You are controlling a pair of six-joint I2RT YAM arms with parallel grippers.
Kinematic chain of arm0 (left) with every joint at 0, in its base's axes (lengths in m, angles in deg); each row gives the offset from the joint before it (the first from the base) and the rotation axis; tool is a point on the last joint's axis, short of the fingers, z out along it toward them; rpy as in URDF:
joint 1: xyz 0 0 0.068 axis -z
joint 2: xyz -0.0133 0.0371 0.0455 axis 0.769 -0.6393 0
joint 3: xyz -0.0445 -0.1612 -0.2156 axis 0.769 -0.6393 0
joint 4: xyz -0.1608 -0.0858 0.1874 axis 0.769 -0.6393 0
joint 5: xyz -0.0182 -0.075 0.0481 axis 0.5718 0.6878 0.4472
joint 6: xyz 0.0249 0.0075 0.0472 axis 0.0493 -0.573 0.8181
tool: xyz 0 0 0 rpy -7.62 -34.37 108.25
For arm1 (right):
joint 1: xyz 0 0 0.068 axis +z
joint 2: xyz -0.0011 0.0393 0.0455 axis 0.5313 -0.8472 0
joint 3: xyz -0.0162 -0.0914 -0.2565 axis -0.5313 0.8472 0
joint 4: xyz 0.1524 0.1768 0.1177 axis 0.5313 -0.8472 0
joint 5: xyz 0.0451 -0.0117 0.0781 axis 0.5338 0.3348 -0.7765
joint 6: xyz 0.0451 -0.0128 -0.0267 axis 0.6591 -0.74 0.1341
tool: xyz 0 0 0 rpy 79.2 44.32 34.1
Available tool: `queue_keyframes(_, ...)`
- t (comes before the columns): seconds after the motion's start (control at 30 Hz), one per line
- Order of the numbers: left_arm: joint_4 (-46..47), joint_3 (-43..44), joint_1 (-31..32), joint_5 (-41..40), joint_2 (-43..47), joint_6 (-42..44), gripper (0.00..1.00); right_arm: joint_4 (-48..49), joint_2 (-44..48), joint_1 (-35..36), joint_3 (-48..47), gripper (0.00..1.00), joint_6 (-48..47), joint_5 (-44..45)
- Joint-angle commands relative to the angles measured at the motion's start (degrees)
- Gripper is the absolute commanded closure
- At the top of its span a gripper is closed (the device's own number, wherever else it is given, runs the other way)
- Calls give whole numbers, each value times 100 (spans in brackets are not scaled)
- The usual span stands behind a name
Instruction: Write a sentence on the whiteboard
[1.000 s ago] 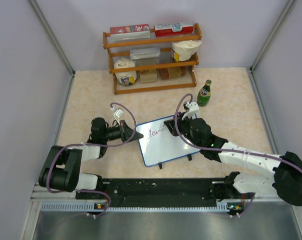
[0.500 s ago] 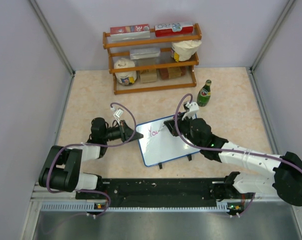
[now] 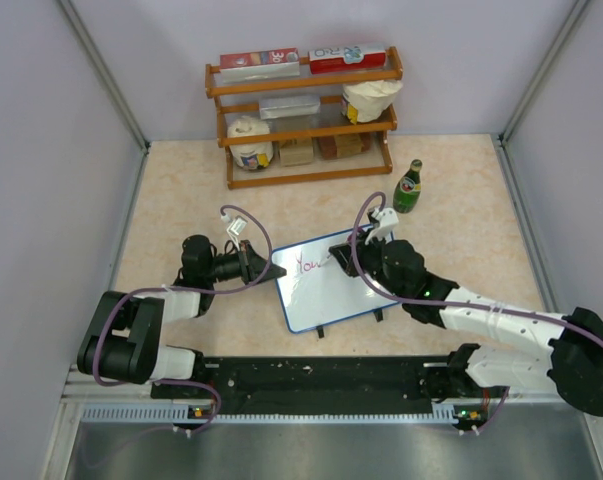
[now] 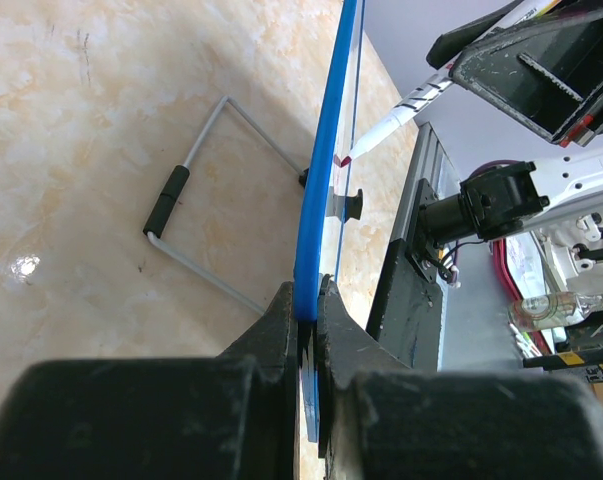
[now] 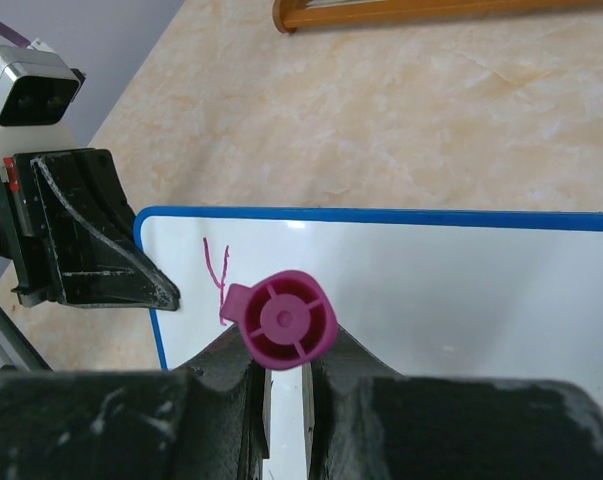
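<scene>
Marbled beige surface [image 3: 181, 190] bears the whiteboard [image 3: 331, 290] between the two arms, where the pink lettering [image 3: 311, 264] has lengthened by a stroke or so as the right fingers [image 5: 221, 365], pinching the marker [image 5: 286, 320], shifted rightward, while the left fingers [image 4: 271, 330] clamp the board's blue edge, so the sentence looks barely begun.

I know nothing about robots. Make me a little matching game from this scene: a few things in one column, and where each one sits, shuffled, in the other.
Things:
1. whiteboard
2. marker
3. green bottle
4. wooden rack

Places:
A. farthest back in the top view
B. held in the right gripper
C. edge clamped by the left gripper
D. standing upright, just right of the rack

Pairs: 1-C, 2-B, 3-D, 4-A
</scene>
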Motion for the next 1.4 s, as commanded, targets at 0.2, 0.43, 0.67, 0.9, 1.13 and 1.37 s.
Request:
queue_keyframes(0.2,-113,35,37,-121,-106,498,100,49,386,-16,-169,100,-151,117)
queue_keyframes(0.43,-130,44,37,-121,-97,498,100,-65,449,-51,-442,100,-274,266)
queue_keyframes(0.67,-148,43,37,-121,-89,507,100,-83,203,-122,-574,100,-291,284)
queue_keyframes(0.9,-148,44,37,-129,-97,515,100,23,-70,-148,-539,100,-265,275)
queue_keyframes(1.13,-157,52,37,-129,-80,515,100,49,-158,-148,-425,100,-265,144)
queue_keyframes(1.37,-157,61,37,-121,-115,515,100,31,44,-148,-319,100,-177,12)
